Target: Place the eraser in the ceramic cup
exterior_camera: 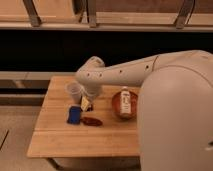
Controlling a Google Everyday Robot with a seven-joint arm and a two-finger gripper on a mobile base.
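Note:
The ceramic cup (73, 92), small, pale and round, stands upright on the left part of the wooden table (85, 142). A flat blue block (74, 114), which looks like the eraser, lies flat on the table just in front of the cup. My gripper (86, 103) hangs from the pale arm (120, 75). It sits well above the table, just right of the cup and at the blue block's upper right corner. A pale yellowish part shows at its tip. Nothing shows inside the cup from this angle.
A dark red-brown object (92, 121) lies right of the blue block. A brown bowl (116, 106) with a bottle (125, 102) standing in it sits at the table's right. My own large pale arm body (175, 120) fills the right side. A dark shelf runs behind the table.

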